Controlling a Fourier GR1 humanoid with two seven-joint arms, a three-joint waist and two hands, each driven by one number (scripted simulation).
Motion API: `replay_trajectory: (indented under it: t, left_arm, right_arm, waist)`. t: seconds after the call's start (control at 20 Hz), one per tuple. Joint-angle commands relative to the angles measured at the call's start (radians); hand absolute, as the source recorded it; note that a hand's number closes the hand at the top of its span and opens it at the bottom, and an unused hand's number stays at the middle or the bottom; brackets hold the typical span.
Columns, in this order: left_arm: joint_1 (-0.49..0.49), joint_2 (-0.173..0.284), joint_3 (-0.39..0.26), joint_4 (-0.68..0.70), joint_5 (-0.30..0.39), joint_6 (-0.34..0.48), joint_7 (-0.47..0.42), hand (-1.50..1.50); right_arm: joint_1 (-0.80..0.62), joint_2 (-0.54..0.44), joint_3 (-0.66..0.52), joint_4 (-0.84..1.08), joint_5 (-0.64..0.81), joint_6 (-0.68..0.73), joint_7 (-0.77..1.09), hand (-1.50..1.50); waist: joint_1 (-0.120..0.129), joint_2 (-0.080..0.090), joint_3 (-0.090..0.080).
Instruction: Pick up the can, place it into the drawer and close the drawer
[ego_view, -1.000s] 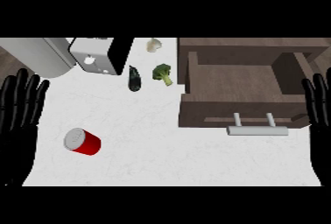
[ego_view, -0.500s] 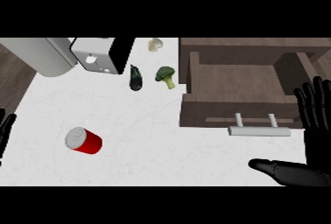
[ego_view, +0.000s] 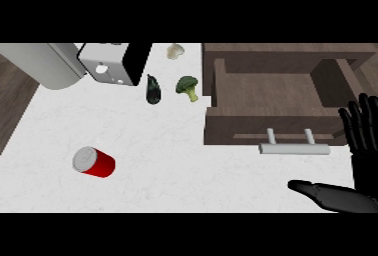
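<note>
A red can (ego_view: 94, 162) with a silver lid stands upright on the white counter (ego_view: 184, 165), at the left. The brown drawer (ego_view: 273, 100) stands pulled open at the upper right, its inside bare, with a silver handle (ego_view: 293, 147) on its front. My right hand (ego_view: 360, 150) shows at the right edge, beside the drawer's front corner. Its fingers are straight and point up, the thumb is spread low toward the left, and it holds nothing. It is far to the right of the can. My left hand does not show.
A dark eggplant (ego_view: 153, 90) and a broccoli (ego_view: 187, 86) lie just left of the drawer. A small pale vegetable (ego_view: 174, 51) sits at the back. A black and silver appliance (ego_view: 111, 62) and a grey cylinder (ego_view: 48, 65) stand at the back left.
My left hand has slid out of the picture at the left edge. My right hand has come further in from the right, its thumb now spread over the counter.
</note>
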Motion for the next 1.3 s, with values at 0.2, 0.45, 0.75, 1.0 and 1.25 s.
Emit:
replay_trajectory:
  t: [0.2,0.45,0.75,1.0,1.25]
  left_arm:
    - [-0.035,-0.052,-0.021,0.078,-0.058,-0.034,-0.006,-1.5]
    - [-0.06,-0.048,-0.009,0.211,-0.101,-0.079,-0.071,-1.5]
    - [-0.062,-0.149,-0.116,0.29,-0.274,-0.024,-0.162,-1.5]
    - [-0.075,-0.152,-0.115,0.457,-0.29,-0.012,-0.291,-1.5]
    - [-0.068,-0.16,-0.144,0.526,-0.348,0.059,-0.358,-1.5]
  right_arm:
    - [0.025,-0.051,-0.103,-0.008,-0.116,0.074,-0.032,-1.5]
    - [-0.001,-0.023,-0.046,0.009,-0.04,0.04,-0.008,-1.5]
    - [0.096,-0.015,-0.071,-0.059,-0.068,0.071,-0.032,-1.5]
    - [0.081,-0.029,-0.096,-0.061,-0.073,0.083,-0.042,-1.5]
    - [0.125,-0.084,-0.213,-0.091,-0.21,0.155,-0.016,-1.5]
  waist:
    - [-0.006,0.0,0.0]
    - [-0.004,0.001,-0.001]
    - [-0.008,0.001,0.0]
    - [-0.007,0.001,0.0]
    - [-0.01,0.0,0.0]
